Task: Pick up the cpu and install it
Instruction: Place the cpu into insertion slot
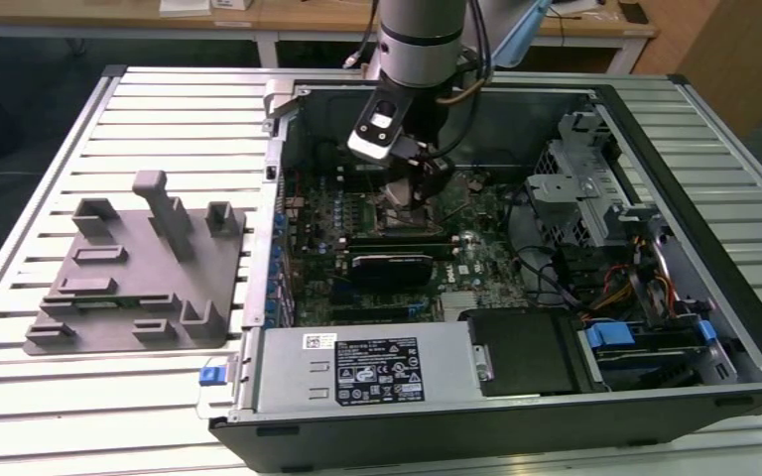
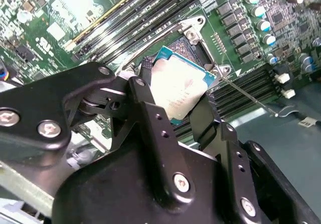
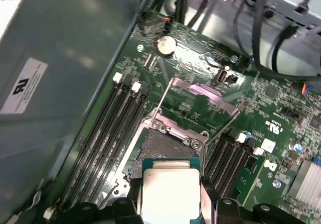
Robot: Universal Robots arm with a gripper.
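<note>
1. cpu [image 2: 178,91] is held inside the open computer case [image 1: 698,129], low over the motherboard [image 3: 286,138], pinched by the gripper [image 2: 175,97].
2. Just beyond it, the cpu socket [image 3: 163,146] is seen uncovered, with its field of contacts exposed.
3. At the socket's far side the load plate [image 3: 200,96] is stood up on its hinge, and the thin retention lever [image 2: 246,96] is swung out to one side.
4. The socket is flanked on both sides by rows of black memory slots [image 3: 108,133]. A coin cell battery [image 3: 165,44] is seen farther along the board, with black cables [image 3: 261,28] behind it.
5. In the exterior view, an expansion card [image 1: 395,263], a drive cage [image 1: 593,178] and the power supply [image 1: 354,372] are seen around the gripper within the case. A grey fixture block [image 1: 143,268] is set well apart on the slatted table [image 1: 37,397], toward the exterior view's left.
6. The cpu is shown as a flat square chip with a shiny silver-grey lid and a thin blue-green border.
7. Two black fingers [image 2: 150,113] are closed on its opposite edges, so the chip is gripped between their tips. Its lid is turned toward both wrist views.
8. The chip is carried at the socket's near edge. Whether it touches the frame cannot be told.
</note>
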